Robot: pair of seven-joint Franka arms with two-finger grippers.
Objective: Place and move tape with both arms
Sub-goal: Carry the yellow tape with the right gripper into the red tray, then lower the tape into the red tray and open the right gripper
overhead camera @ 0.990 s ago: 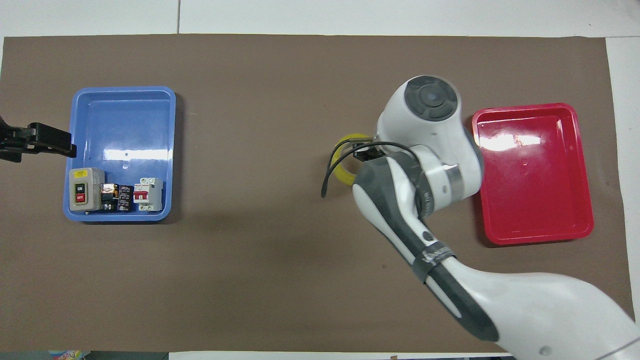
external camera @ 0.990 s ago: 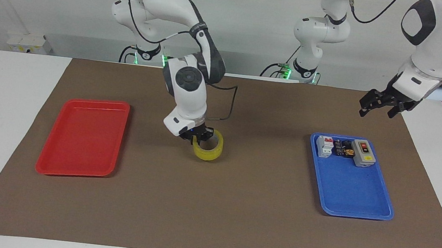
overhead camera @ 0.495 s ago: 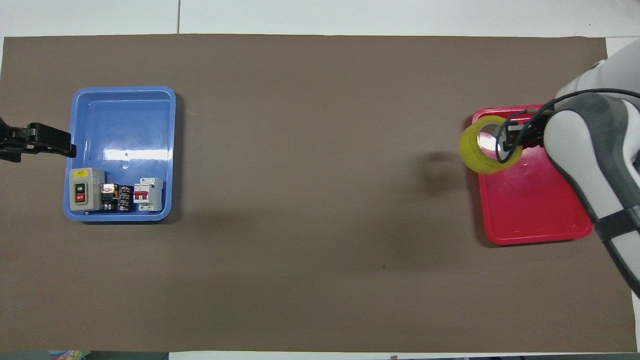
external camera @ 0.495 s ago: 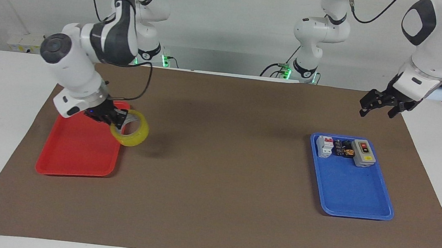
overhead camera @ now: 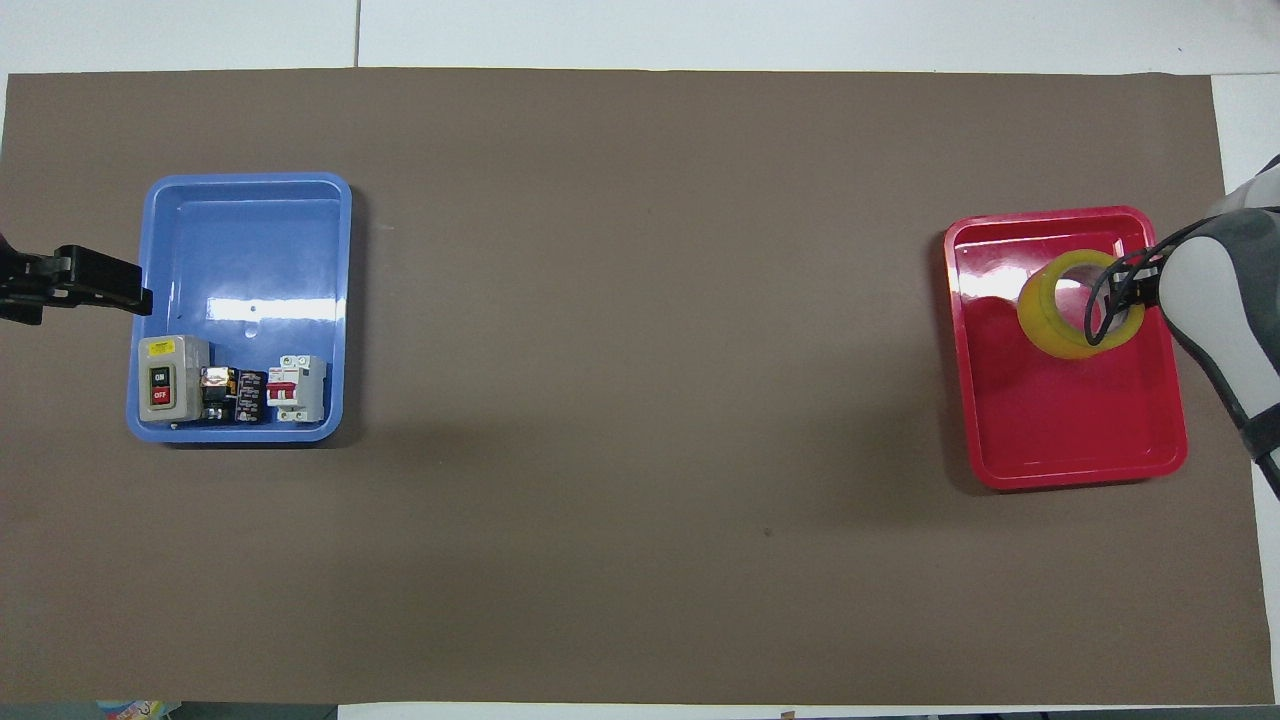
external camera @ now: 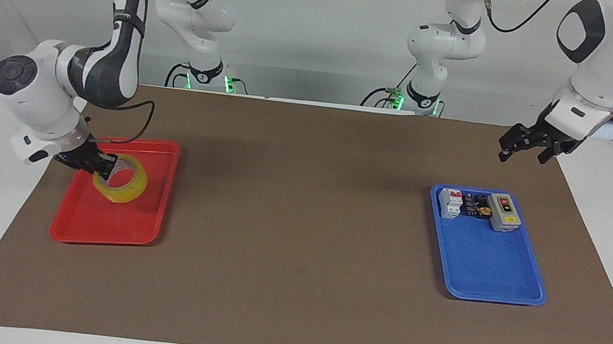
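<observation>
Right tool [external camera: 99, 164] grips the tape [external camera: 120, 186], its fingers pinched on the roll's wall, one inside the core ring and one outside. It hangs over the red tray [external camera: 103, 230], which lies toward the right arm's end of the table [external camera: 291, 309]. The tape is tilted, its open ring turned partly up, over the half of the tray farther from the robots. In the overhead view the tape [overhead camera: 1080, 318] shows over the red tray [overhead camera: 1070, 440] with the right tool [overhead camera: 1130, 290] reaching in from the table's edge at that end; I cannot tell whether the roll touches the tray floor or is just above it.

Left tool [external camera: 526, 145] waits in the air over the table's edge at the left arm's end, its fingers spread apart and holding nothing. In the overhead view the left tool [overhead camera: 95, 285] sits just beside the blue tray's [overhead camera: 250, 190] outer rim.

That blue tray [external camera: 491, 274] lies toward the left arm's end of the table. A grey switch box [external camera: 503, 211], a white breaker [external camera: 450, 203] and small dark parts [external camera: 476, 206] between them stand in a row along its edge nearer the robots.
</observation>
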